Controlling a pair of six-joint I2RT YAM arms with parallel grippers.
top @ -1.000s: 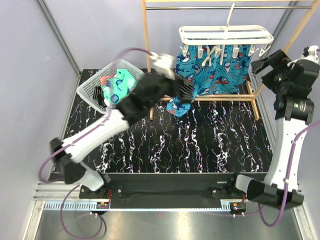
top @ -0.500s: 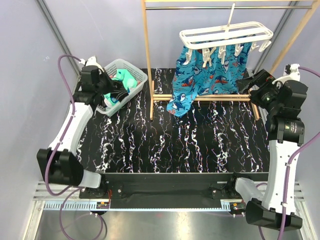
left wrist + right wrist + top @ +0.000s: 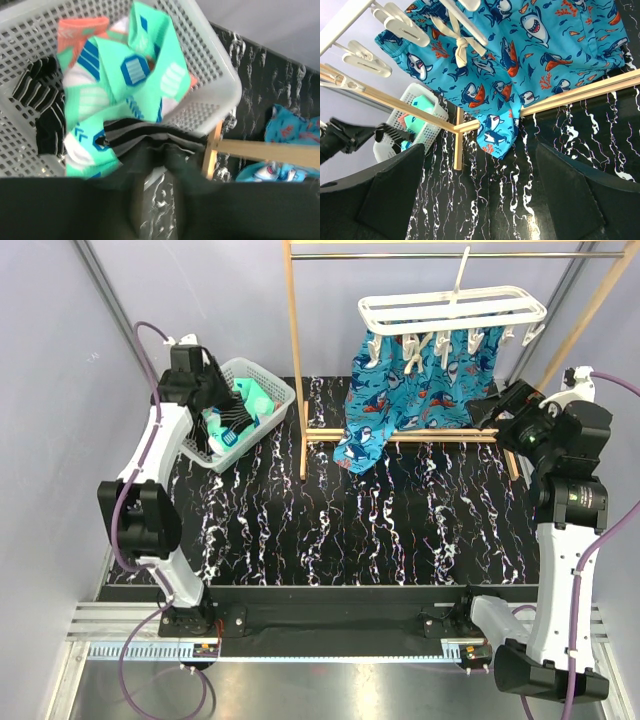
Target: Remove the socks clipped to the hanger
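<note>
Hanger: white plastic slatted hanger [image 3: 452,312], hook up, long axis left-right.
Socks: teal sock [image 3: 130,75] in white mesh basket [image 3: 215,65].
Left gripper [image 3: 156,152]: letting go of black-and-grey striped sock [image 3: 145,132], lying crosswise over the basket.
Right gripper [image 3: 480,150]: fingers wide apart, empty.

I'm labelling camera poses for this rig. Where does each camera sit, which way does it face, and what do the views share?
Top external: above and behind the arms, looking down at the table; both arms show whole, left end effector over the basket, right end effector below the hanger.
Left wrist: on the left arm, looking down into the basket; its fingers are letting go of a striped sock.
Right wrist: on the right arm, facing the shark cloth; its open fingers frame the view.
Shared: all three show the basket.
</note>
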